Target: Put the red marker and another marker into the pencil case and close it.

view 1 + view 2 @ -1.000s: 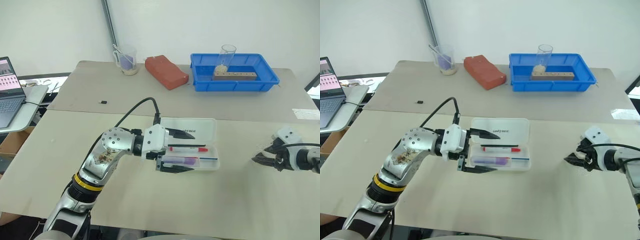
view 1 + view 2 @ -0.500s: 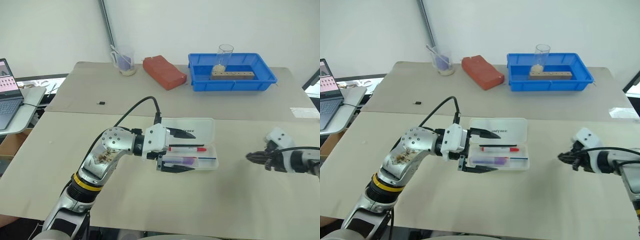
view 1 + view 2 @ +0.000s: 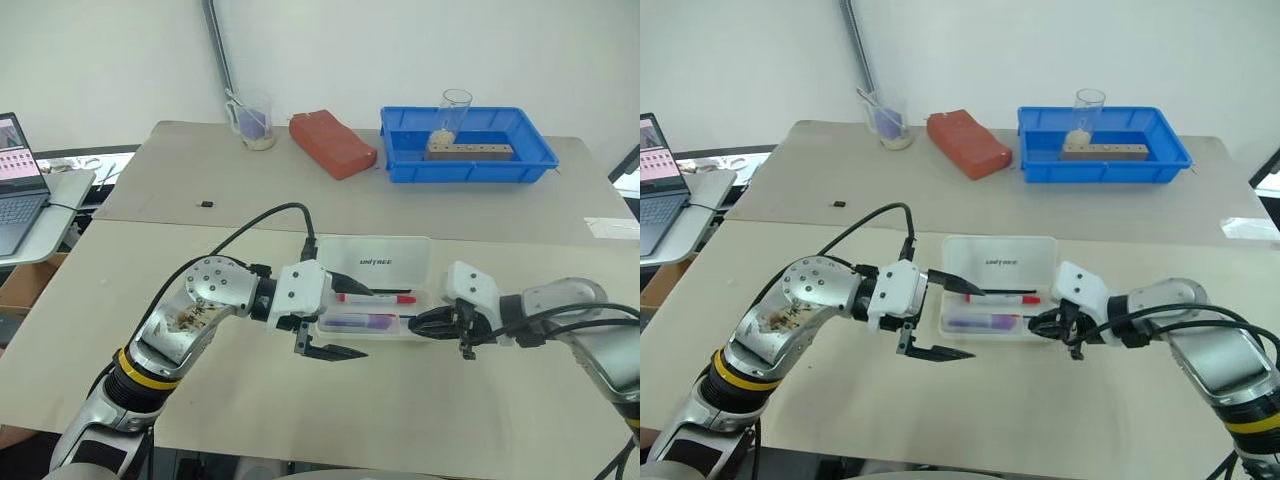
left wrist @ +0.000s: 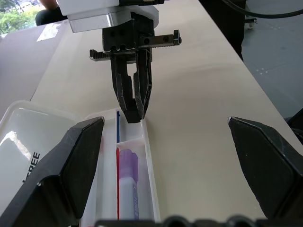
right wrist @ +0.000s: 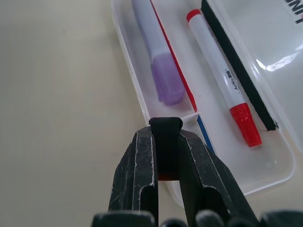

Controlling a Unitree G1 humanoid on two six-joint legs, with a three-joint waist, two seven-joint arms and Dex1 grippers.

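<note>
Right hand [image 3: 418, 325] now shut at pencil case [image 3: 385, 262]

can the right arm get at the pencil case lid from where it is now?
Probably yes. The right gripper, jaws shut, sits at the pencil case right end; the lid stands open, nothing between. The left gripper crowds the opposite end.

Glossy translucent plastic pencil case [image 5: 265, 156]; seemingly matt table [image 3: 420, 400].

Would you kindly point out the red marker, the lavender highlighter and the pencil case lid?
red marker [image 5: 218, 71], right wrist view, white barrel.
lavender highlighter [image 5: 166, 82], right wrist view, purple cap.
pencil case lid [image 3: 380, 253], left eye view, above the lettering.
</note>
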